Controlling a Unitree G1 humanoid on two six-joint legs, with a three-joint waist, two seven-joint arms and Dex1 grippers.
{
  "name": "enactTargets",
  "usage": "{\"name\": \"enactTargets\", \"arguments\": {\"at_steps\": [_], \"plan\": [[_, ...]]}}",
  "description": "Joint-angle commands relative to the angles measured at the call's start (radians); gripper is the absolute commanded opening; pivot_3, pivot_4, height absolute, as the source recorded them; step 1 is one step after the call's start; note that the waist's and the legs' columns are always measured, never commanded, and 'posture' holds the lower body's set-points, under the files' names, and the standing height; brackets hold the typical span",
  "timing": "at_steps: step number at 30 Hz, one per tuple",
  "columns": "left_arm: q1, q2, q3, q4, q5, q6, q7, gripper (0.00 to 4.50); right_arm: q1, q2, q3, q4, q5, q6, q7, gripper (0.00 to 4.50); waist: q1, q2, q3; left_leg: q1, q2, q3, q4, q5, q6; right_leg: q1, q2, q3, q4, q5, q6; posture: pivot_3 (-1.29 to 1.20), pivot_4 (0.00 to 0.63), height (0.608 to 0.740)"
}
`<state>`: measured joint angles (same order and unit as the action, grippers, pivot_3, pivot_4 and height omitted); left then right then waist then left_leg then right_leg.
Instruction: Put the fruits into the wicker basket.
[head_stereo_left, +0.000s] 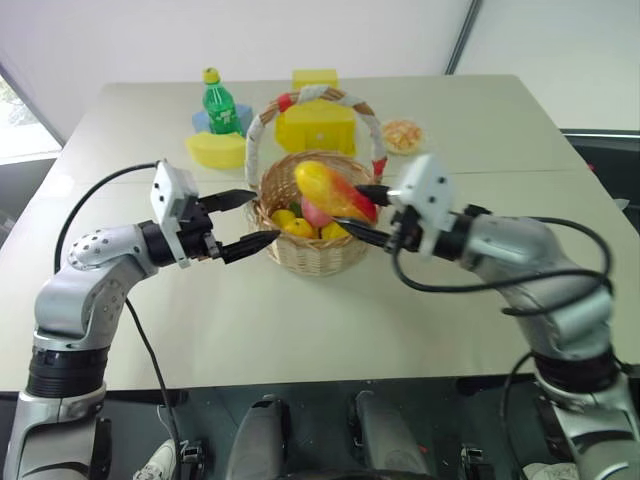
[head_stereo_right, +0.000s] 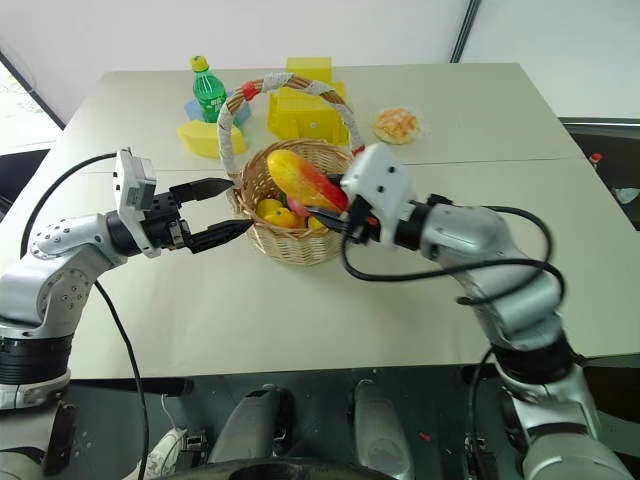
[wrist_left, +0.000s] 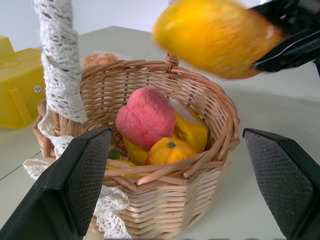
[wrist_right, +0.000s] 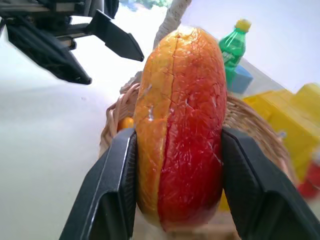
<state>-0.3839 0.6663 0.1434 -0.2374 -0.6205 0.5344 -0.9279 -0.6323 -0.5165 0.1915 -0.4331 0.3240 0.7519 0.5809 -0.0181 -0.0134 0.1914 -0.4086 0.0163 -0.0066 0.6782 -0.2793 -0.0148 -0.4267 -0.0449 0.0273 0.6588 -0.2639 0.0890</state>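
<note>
The round wicker basket (head_stereo_left: 310, 255) with its tall white-wrapped handle (head_stereo_left: 262, 125) stands mid-table. A pink peach (wrist_left: 146, 121) lies inside it, among a small orange-yellow fruit (wrist_left: 167, 150) and other yellow pieces. Just above the basket's rim hangs the oblong red-orange-yellow mango (head_stereo_left: 335, 190), and my right gripper (head_stereo_left: 368, 212) is shut on it, coming in from the right. In the right wrist view the mango (wrist_right: 180, 125) sits squeezed between both fingers. My left gripper (head_stereo_left: 262, 218) is open and empty at the basket's left side, pointing at its wall.
Behind the basket stand a yellow box-shaped block (head_stereo_left: 318, 120), a green bottle (head_stereo_left: 220, 105) and a low yellow block (head_stereo_left: 215, 148). A bread bun (head_stereo_left: 402, 135) lies at the back right. Bare table (head_stereo_left: 300, 330) stretches in front of the basket.
</note>
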Motion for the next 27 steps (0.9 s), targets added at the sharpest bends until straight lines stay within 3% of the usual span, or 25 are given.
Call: {"name": "enactTargets", "arguments": {"at_steps": [1,2,5,8,10,13,18,22,27], "plan": [[0.011,0.002,0.037,-0.07,-0.03,0.005,0.027,4.5,-0.08,0.07,0.02,0.145,-0.081,-0.006,-0.091,2.14,0.002,0.0,0.0,0.0,0.0,0.0,0.0,0.0,0.0,0.0,-0.001,0.0,0.0,0.0,0.0,0.0,0.15,0.74],[0.018,0.001,0.039,-0.081,-0.033,0.009,0.035,4.5,-0.089,0.082,0.016,0.162,-0.08,-0.012,-0.088,2.14,0.004,0.0,0.0,0.0,0.0,0.0,0.0,0.0,0.0,0.0,-0.001,0.0,0.0,0.0,0.0,0.0,0.15,0.74],[0.035,-0.004,0.044,-0.109,-0.042,0.017,0.055,4.5,-0.095,0.093,0.009,0.163,-0.076,-0.029,-0.067,3.09,0.007,0.0,0.0,-0.001,0.0,-0.001,0.0,0.0,0.0,0.0,-0.003,-0.001,0.0,0.0,0.0,0.0,0.15,0.74],[0.045,-0.007,0.043,-0.124,-0.051,0.019,0.074,4.5,-0.076,0.064,-0.007,0.107,-0.076,-0.074,-0.033,4.45,0.004,0.0,0.0,-0.001,0.0,0.0,0.0,0.0,0.0,0.0,-0.003,-0.001,0.0,0.0,0.0,0.0,0.15,0.74],[0.046,-0.009,0.04,-0.127,-0.052,0.019,0.082,4.5,-0.051,0.036,-0.028,0.063,-0.06,-0.106,0.002,4.45,0.004,0.0,0.0,-0.001,0.0,0.0,0.0,0.0,0.0,0.0,-0.003,-0.001,0.0,0.0,0.0,0.0,0.15,0.74],[0.031,-0.026,0.03,-0.118,-0.049,0.014,0.101,4.5,0.067,-0.033,-0.157,-0.091,0.071,-0.12,0.101,4.45,0.009,0.0,0.0,-0.001,0.0,-0.001,0.0,0.0,0.001,0.0,-0.003,-0.001,0.0,0.0,0.0,0.0,0.15,0.74],[-0.008,-0.077,0.018,-0.091,-0.036,-0.005,0.14,4.5,0.179,-0.061,-0.337,-0.101,0.14,-0.035,0.028,4.45,0.003,-0.001,0.0,0.0,0.0,-0.001,0.0,0.0,0.001,0.002,-0.003,-0.002,-0.002,0.0,0.001,0.0,0.15,0.74],[-0.021,-0.142,0.013,-0.091,-0.007,-0.05,0.199,4.5,0.142,0.025,-0.348,0.001,0.1,-0.05,-0.101,4.45,-0.005,-0.001,0.0,0.002,0.0,0.001,0.0,0.0,0.001,0.002,0.0,-0.001,-0.001,0.0,0.0,0.0,0.15,0.74],[0.007,-0.212,-0.006,-0.127,0.008,-0.092,0.243,4.5,0.077,0.131,-0.277,0.145,0.039,-0.129,-0.162,4.45,-0.002,0.0,0.0,0.001,0.0,0.001,0.0,0.0,0.0,0.001,0.001,0.0,0.001,0.0,0.0,0.0,0.15,0.74]]}}
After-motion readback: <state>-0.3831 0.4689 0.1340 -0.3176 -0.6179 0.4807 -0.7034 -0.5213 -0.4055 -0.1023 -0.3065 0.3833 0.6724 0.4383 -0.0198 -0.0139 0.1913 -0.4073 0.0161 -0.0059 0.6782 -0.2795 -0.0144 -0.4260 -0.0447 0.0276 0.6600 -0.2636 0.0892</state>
